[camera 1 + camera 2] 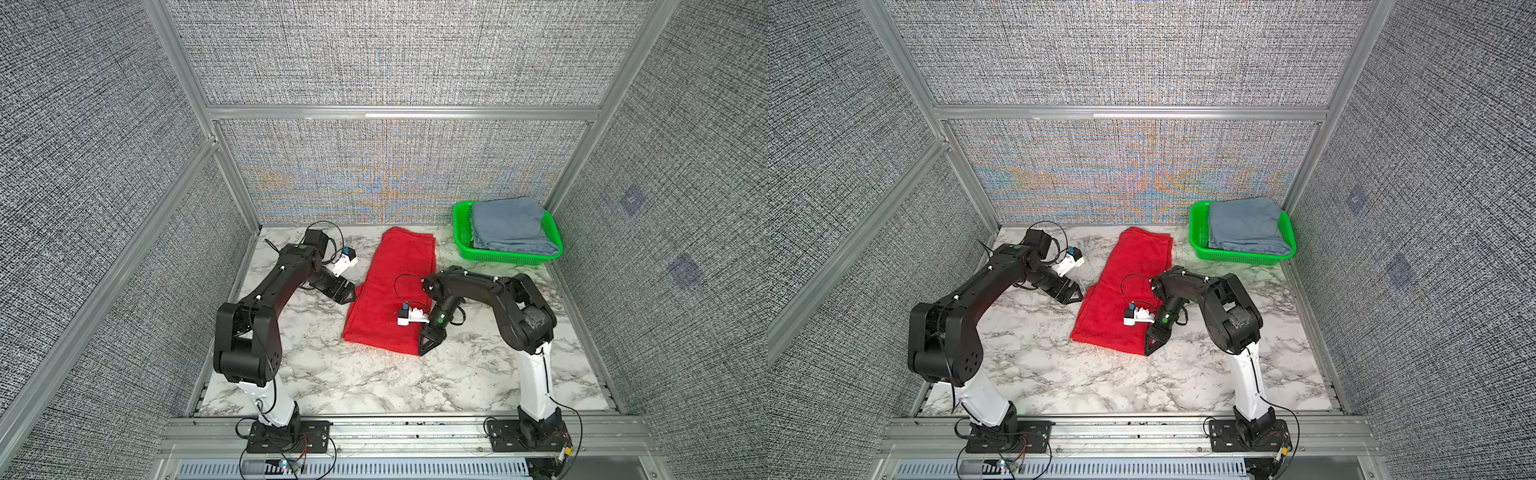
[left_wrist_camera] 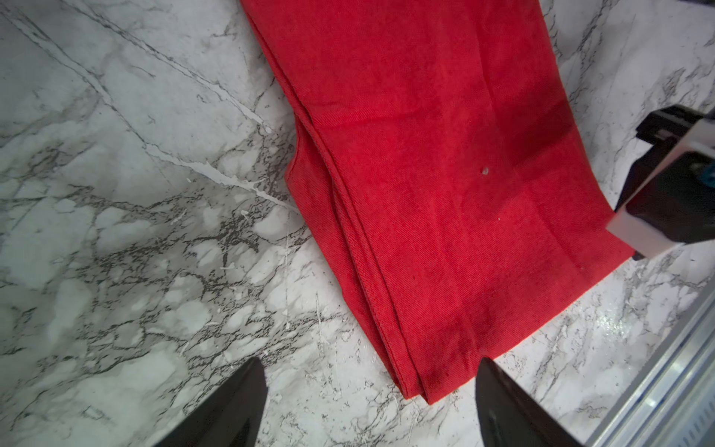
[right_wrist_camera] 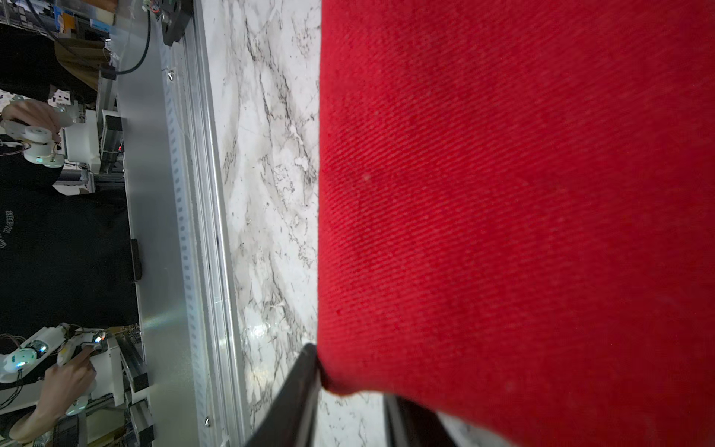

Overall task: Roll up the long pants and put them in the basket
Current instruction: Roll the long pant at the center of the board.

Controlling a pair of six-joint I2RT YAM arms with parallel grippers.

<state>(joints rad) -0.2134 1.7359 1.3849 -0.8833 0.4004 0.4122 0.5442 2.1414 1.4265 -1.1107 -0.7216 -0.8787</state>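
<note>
While flat, pants (image 1: 386,257) (corner) between right fingers (image 3: 298,394)

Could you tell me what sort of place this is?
Probably a robot teleoperation cell in a lab: left arm and right arm at a marble-patterned table, grey fabric panels around, an operator's hand on a controller.

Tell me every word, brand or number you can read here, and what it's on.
Black shirt, right wrist view: a small pale print near its edge, too blurred to read.
Pants: no text.
Basket: no text.
Nothing else readable.
</note>
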